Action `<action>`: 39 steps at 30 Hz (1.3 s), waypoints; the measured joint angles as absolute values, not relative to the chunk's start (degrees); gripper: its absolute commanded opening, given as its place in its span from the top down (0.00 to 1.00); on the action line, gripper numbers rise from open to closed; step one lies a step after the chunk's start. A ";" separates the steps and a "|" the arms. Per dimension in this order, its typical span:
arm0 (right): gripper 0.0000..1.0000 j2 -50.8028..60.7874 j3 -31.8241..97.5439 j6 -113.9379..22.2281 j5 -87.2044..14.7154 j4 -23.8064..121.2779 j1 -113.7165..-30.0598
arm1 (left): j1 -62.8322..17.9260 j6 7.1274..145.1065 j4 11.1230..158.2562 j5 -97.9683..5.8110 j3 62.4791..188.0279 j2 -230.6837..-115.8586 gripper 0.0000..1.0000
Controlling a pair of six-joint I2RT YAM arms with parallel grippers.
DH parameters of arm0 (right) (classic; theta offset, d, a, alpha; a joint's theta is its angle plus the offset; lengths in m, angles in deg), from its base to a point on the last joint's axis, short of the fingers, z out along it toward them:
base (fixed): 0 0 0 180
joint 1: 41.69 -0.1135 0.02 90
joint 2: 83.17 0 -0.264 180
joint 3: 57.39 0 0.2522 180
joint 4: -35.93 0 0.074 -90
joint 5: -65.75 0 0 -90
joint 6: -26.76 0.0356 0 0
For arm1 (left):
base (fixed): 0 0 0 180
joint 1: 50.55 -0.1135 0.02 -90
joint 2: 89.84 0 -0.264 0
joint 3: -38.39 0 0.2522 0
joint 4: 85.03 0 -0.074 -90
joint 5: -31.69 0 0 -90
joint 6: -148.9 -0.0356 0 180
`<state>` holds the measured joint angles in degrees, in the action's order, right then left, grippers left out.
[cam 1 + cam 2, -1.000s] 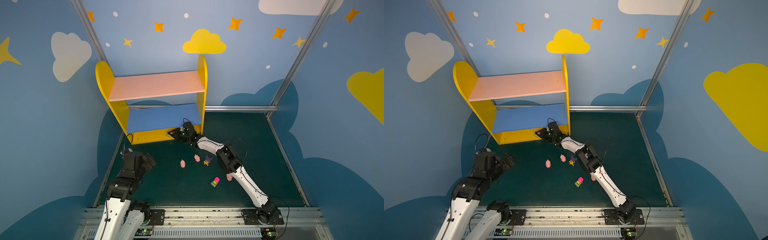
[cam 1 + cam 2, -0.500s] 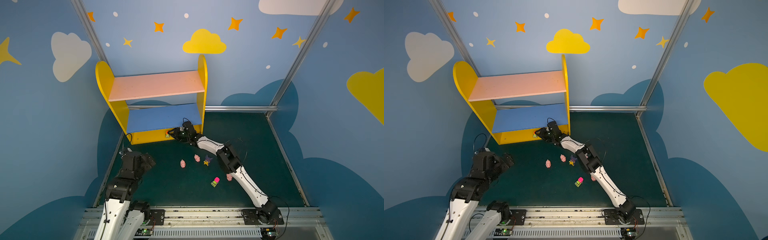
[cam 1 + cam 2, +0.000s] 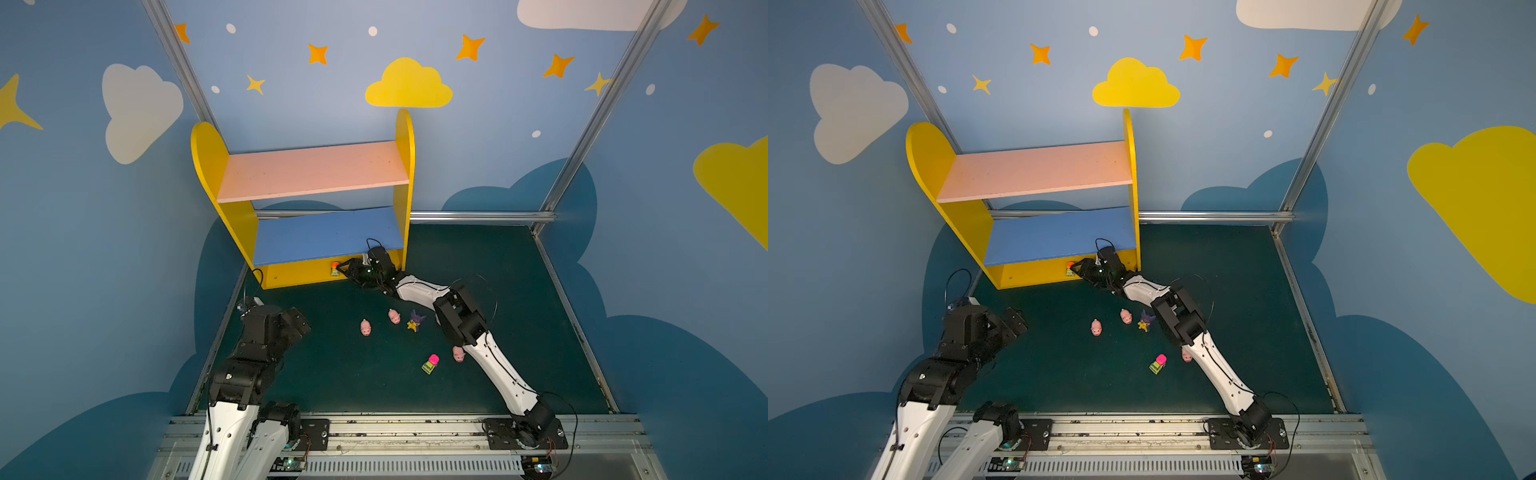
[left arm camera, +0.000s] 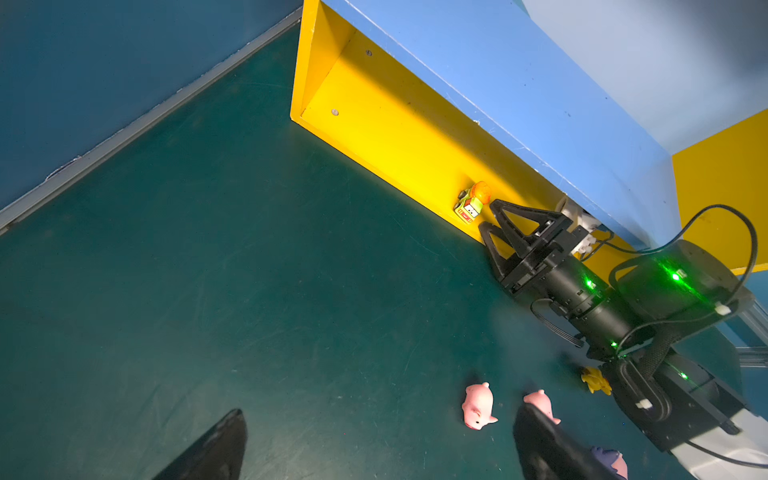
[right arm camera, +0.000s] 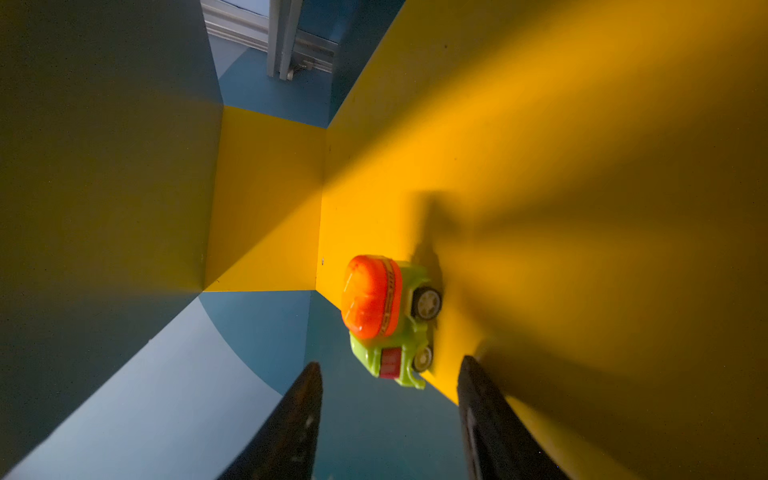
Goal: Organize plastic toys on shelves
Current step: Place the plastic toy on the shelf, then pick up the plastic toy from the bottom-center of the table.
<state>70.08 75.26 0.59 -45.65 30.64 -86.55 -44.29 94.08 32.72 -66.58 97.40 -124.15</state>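
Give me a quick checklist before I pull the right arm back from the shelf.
1. Release of orange-topped car: ok, right gripper open, not touching it.
2. Car on its wheels on yellow base: ok.
3. Car set back from the base's front edge: not ok, right at it.
4. State of left gripper: ok, open and empty.
5. Other toys shelved: not ok; four pigs, spiky figure, pink-topped car lie on the floor.
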 measured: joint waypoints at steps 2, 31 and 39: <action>0.43 68.83 73.12 0.51 -45.65 30.18 -86.53 | -44.29 94.08 32.54 -66.58 97.40 -124.06 0.00; 0.43 43.17 41.12 -3.45 -46.18 29.04 -89.96 | -44.44 94.18 29.92 -61.97 98.54 -120.45 0.00; 0.43 28.16 28.95 -7.21 -43.34 32.50 -92.08 | -44.44 94.69 29.85 -59.43 98.54 -118.70 0.00</action>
